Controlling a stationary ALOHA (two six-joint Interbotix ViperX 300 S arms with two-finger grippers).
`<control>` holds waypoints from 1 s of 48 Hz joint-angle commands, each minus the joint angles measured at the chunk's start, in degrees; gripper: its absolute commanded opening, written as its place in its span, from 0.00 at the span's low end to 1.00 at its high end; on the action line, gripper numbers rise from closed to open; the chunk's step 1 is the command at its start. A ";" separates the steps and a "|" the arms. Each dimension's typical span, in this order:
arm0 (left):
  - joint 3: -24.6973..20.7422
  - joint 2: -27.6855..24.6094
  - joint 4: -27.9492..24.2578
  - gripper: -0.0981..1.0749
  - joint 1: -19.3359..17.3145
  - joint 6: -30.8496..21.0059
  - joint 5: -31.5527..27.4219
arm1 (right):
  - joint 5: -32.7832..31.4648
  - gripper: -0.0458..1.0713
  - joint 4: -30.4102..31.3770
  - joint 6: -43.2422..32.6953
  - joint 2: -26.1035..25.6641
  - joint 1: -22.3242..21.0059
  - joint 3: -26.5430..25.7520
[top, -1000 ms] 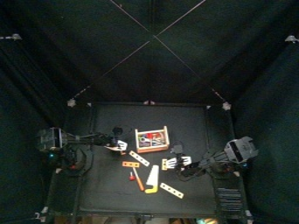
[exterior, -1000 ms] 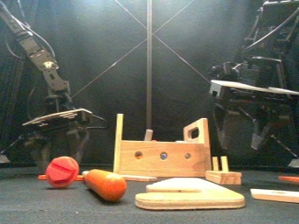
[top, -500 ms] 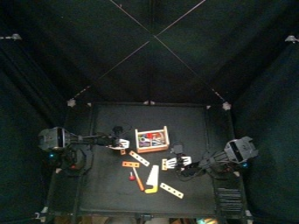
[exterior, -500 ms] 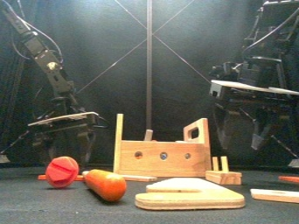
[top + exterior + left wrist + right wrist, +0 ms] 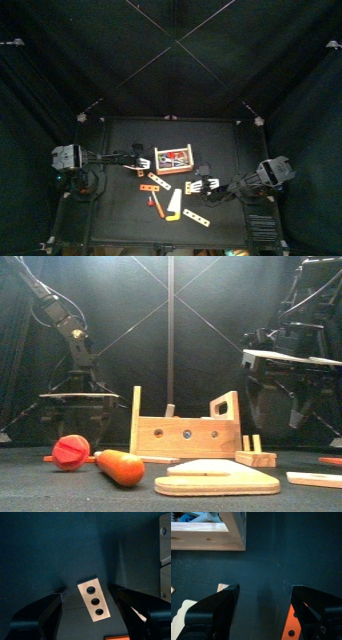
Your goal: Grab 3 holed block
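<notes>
Hovering wide apart, the left end effector (image 5: 90, 609) straddles the flat pale wooden three-holed block (image 5: 92, 600); closing off-centre may skid it across the black desk (image 5: 47, 557).

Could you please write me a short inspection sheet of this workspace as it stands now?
Surface: black table, bare at the back.
Job's things: three-hole block flat on the table, between the open fingers, not gripped.
Clutter: wooden toolbox, red toy piece, orange-handled toy tool, flat wooden pieces.
Grippers: left gripper open over the block; right gripper open above bare table.
Cables: black ones along the arms.
Surroundings: black curtains.
</notes>
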State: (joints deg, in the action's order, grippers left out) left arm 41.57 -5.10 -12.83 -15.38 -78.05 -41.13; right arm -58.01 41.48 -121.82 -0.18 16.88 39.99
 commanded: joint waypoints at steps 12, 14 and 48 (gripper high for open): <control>2.02 -0.79 0.53 0.70 -0.26 0.00 -0.62 | -0.09 0.93 0.09 -0.18 -1.67 -0.18 -0.44; 2.02 -0.79 0.53 0.66 -0.26 0.00 -0.62 | -0.09 0.94 0.09 -0.18 -1.67 -0.18 -0.44; 1.41 8.70 -2.72 0.56 1.93 1.05 -5.80 | -0.09 0.94 0.09 -0.09 -1.67 -0.26 -0.35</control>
State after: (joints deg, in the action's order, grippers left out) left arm 43.59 2.02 -14.85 -13.80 -76.99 -46.76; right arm -58.01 41.40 -121.82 -0.18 16.79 40.08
